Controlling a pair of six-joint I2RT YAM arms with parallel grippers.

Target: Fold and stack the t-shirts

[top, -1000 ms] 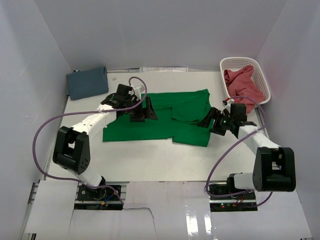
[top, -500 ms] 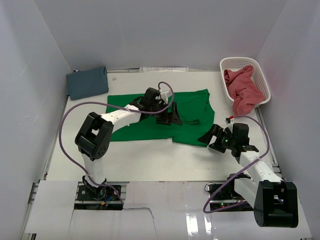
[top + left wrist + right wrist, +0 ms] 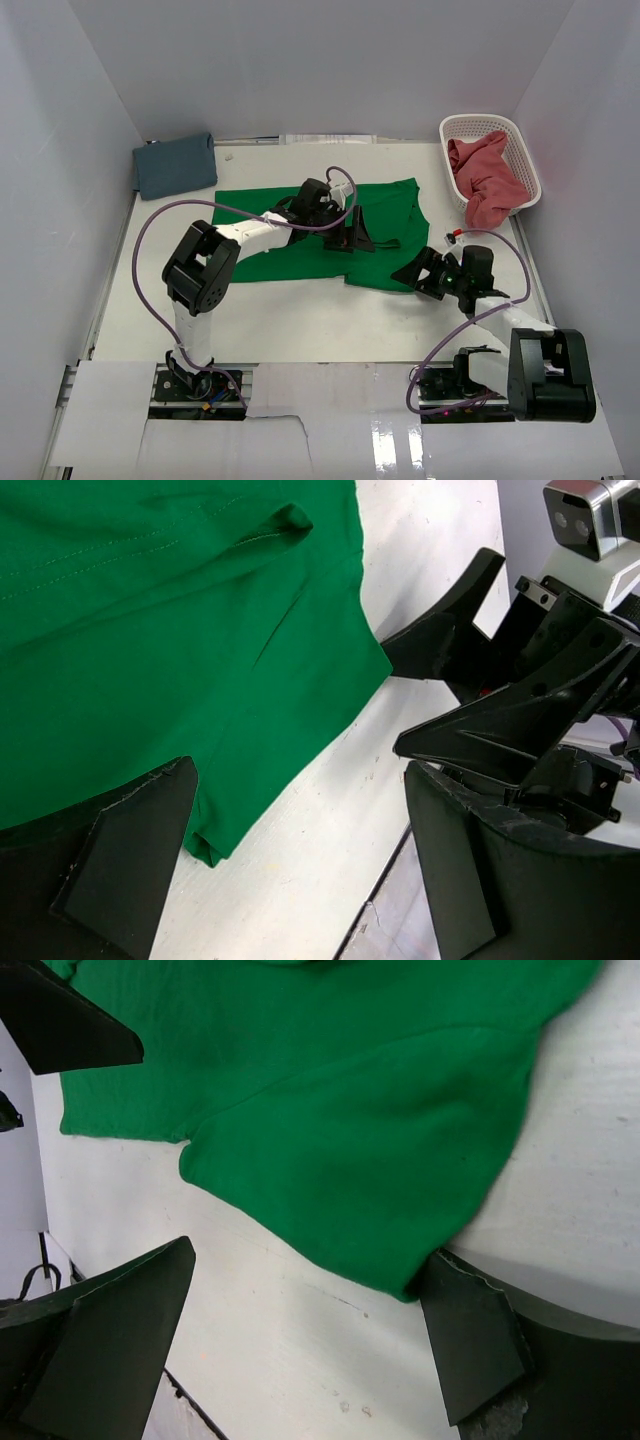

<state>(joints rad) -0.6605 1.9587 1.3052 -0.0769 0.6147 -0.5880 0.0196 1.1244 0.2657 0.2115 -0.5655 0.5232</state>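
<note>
The bright green t-shirt (image 3: 290, 255) lies spread flat in the middle of the table. My left gripper (image 3: 352, 236) hovers over its right half, open and empty. In the left wrist view (image 3: 300, 880) the jaws straddle the shirt's (image 3: 150, 630) near hem corner. My right gripper (image 3: 415, 272) is open and empty at the shirt's near right corner. In the right wrist view (image 3: 290, 1350) one finger (image 3: 480, 1345) touches the hem of the shirt (image 3: 350, 1110). The slate blue t-shirt (image 3: 175, 165) lies folded at the back left. The pinkish red t-shirt (image 3: 485, 180) is bunched in the basket.
The white lattice basket (image 3: 480, 122) stands at the back right corner. White walls enclose the table on three sides. Purple cables loop from both arms. My right gripper's fingers (image 3: 500, 710) show close ahead in the left wrist view.
My left gripper has moved right across the green shirt, from its left part to its right half. My right arm has drawn back toward the near edge, to the shirt's near right corner.
</note>
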